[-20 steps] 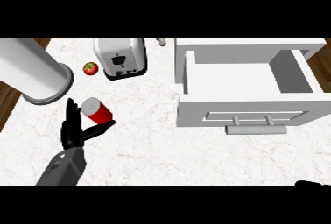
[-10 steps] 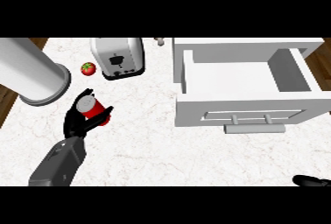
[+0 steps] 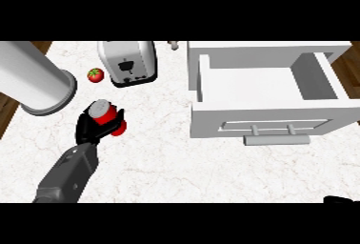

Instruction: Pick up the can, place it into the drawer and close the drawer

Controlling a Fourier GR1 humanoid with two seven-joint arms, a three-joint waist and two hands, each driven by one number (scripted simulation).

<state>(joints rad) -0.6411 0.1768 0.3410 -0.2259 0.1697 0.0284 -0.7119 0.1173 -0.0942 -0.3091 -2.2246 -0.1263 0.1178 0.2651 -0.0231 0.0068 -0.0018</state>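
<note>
A red can (image 3: 105, 114) with a grey top stands on the white marble counter at the left. My left hand (image 3: 91, 127) is curled round it, fingers and thumb wrapping its sides. The white drawer (image 3: 265, 90) is pulled out at the right, its inside bare, with a bar handle (image 3: 276, 139) on its front. Only a dark tip of my right hand (image 3: 342, 199) shows at the lower right edge.
A silver toaster (image 3: 127, 62) stands at the back, with a small strawberry (image 3: 95, 75) to its left. A big grey cylinder (image 3: 32, 77) lies at the far left, close behind the can. Counter edges and wooden floor show at the left and right.
My left hand went from open beside the can to curled round it. The forearm swung slightly rightwards, and the can now sits a little nearer the toaster.
</note>
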